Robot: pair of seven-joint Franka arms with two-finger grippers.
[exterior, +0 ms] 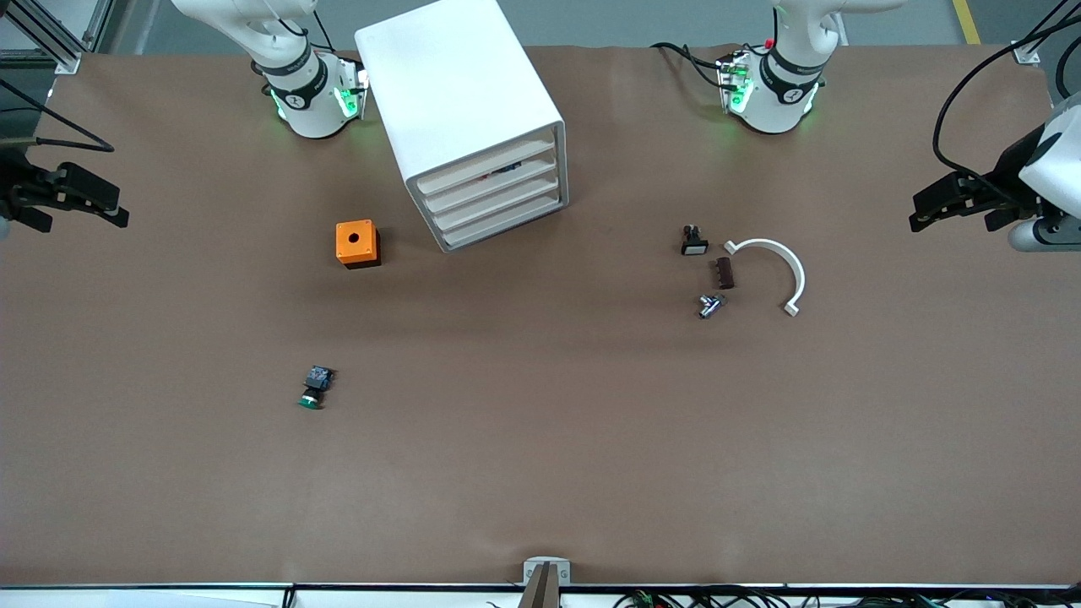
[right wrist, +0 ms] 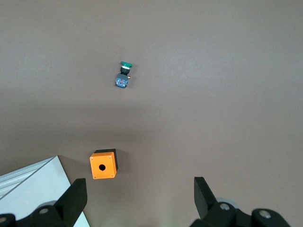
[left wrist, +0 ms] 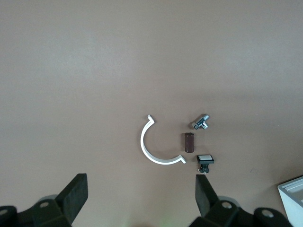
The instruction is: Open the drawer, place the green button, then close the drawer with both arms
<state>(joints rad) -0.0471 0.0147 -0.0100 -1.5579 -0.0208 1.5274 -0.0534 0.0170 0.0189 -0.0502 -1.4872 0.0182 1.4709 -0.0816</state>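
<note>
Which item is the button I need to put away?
Start at the white cabinet, then the orange box beside it. The button lies alone, nearer the front camera than that box. Its round green cap and black-and-blue body mark it out.

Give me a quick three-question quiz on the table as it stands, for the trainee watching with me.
1. True or false: the drawer, lowest front of the white cabinet, is already pulled out.
2. Which lies nearer to the front camera: A) the button, B) the orange box?
3. Fill in: the white curved piece lies toward the ____ arm's end of the table.

Key
1. False: all four fronts sit flush.
2. A: the button lies on bare table, apart from the box and nearer to the camera.
3. Left: it lies beside the small black part, the brown block and the metal fitting.
Both the left tool and the right tool wait open at the table's ends.
</note>
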